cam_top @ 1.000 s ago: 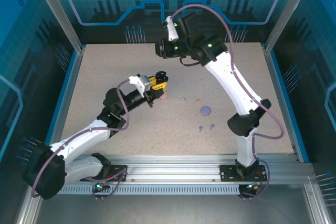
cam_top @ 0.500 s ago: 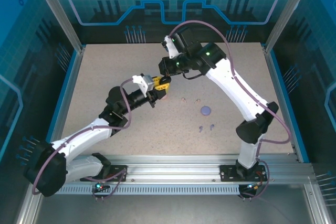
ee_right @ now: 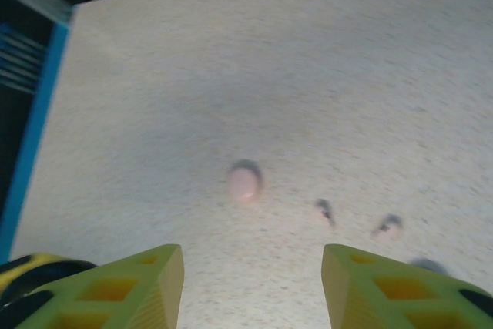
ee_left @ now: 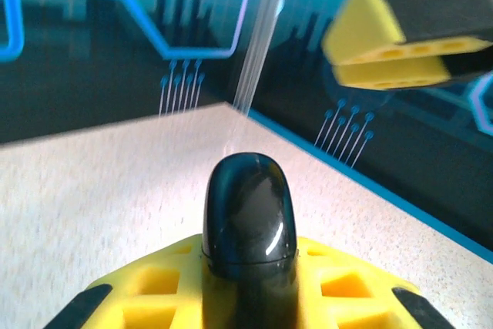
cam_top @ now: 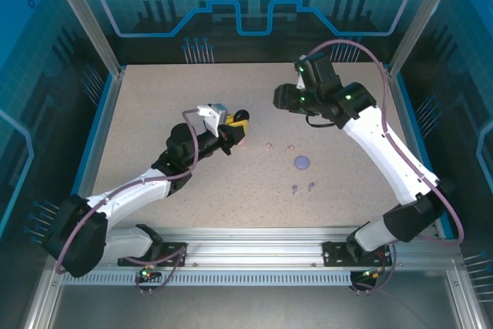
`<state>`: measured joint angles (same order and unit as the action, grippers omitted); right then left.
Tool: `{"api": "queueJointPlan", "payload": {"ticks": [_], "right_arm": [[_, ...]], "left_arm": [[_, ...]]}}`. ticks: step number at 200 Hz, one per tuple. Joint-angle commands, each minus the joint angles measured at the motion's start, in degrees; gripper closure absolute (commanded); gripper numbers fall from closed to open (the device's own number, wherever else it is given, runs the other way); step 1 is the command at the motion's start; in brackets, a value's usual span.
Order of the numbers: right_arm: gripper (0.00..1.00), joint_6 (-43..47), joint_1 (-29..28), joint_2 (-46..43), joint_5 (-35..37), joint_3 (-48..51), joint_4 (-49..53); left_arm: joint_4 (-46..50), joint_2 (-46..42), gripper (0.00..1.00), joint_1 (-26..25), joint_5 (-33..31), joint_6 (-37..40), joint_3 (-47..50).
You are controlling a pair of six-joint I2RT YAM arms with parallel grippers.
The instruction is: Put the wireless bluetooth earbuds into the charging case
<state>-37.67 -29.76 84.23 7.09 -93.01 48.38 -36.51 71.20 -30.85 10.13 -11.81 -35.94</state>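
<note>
Your left gripper (cam_top: 237,123) clamped on black case (ee_left: 248,213). Pink case (cam_top: 241,142) just beside it. Pink earbuds (cam_top: 269,146) loose on table (cam_top: 154,113), then lilac case (cam_top: 302,162), lilac earbuds (cam_top: 295,187). Your right gripper (ee_right: 253,267) spread wide, holding nothing.

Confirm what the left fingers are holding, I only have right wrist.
Observer: The left fingers are shut on a black case, its rounded end pointing away from the wrist camera.
Operator: Lilac earbuds?
Observer: Two lilac earbuds lie loose on the table, nearer the arm bases than the lilac case.
Operator: My arm?
Observer: The right fingers hang over the table beyond the pink earbuds, farther from the bases.
</note>
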Motion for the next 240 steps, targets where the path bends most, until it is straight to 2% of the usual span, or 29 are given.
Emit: {"api": "queueJointPlan", "payload": {"ticks": [1,30,54,82,131,170,206,229,240], "right_arm": [[0.45,-2.89,1.09,-3.67,0.74,7.95,-4.66],[0.4,-3.84,3.05,-6.76,-0.88,19.0,-7.94],[0.38,-4.97,3.61,-8.08,-0.95,25.42,-10.5],[0.37,-5.4,4.01,-7.35,-0.68,28.69,-11.3],[0.36,-5.28,5.14,-3.94,1.93,29.2,-9.11],[0.35,-5.65,5.5,-2.69,3.53,29.36,-7.6],[0.31,-6.01,5.5,-0.19,4.72,27.29,-5.43],[0.3,-5.76,5.5,1.8,5.28,24.49,-3.45],[0.29,-5.52,5.5,2.62,5.27,23.01,-2.22]], "left_arm": [[10.21,2.25,1.0,1.15,-4.58,-11.05,-0.18],[19.03,4.99,1.0,6.22,-3.96,-20.26,-0.12],[21.84,7.18,1.0,13.13,2.57,-25.09,1.14],[20.67,10.53,1.0,18.76,7.78,-27.3,2.84],[16.07,24.84,1.0,24.09,14.29,-29.23,0.71],[20.1,27.72,1.0,27.62,13.56,-26.77,-1.13],[23.84,27.23,0.6,28.88,11.02,-25.63,-1.99],[27.77,24.42,0.4,28.92,7.2,-25.89,-2.71],[30.29,22.66,0.34,29.02,5.34,-25.56,-3.17]]}}
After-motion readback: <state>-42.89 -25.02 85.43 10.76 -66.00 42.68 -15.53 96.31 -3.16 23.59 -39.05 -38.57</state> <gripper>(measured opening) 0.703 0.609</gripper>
